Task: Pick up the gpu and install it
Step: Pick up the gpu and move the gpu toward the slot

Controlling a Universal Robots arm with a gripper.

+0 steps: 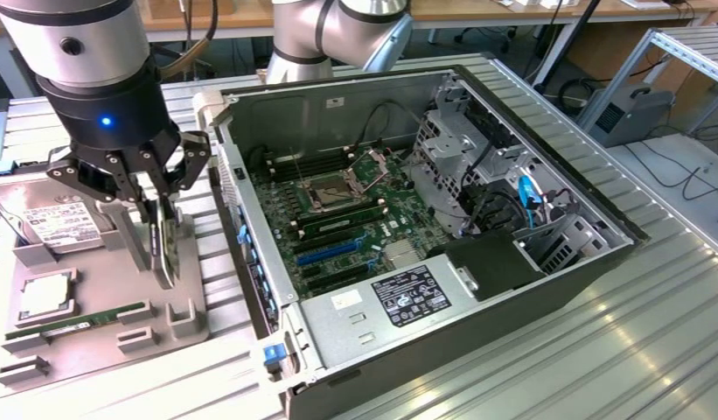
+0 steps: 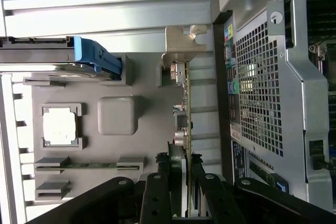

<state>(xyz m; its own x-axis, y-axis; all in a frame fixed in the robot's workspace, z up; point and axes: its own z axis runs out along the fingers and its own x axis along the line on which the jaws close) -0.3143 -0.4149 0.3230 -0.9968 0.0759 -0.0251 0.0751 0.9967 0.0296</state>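
The robot gripper (image 1: 149, 197) has its jaws closed on the top edge of the gpu (image 1: 163, 249). The gpu hangs upright above a gray parts tray (image 1: 90, 350), just beside an open computer case (image 1: 592, 271).

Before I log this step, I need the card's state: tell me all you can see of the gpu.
The gpu is a thin dark card with a silvery end bracket and a black cooler on one face. It is held on edge above the grey tray, beside the open case. The gripper clamps it from above, a finger on each face.
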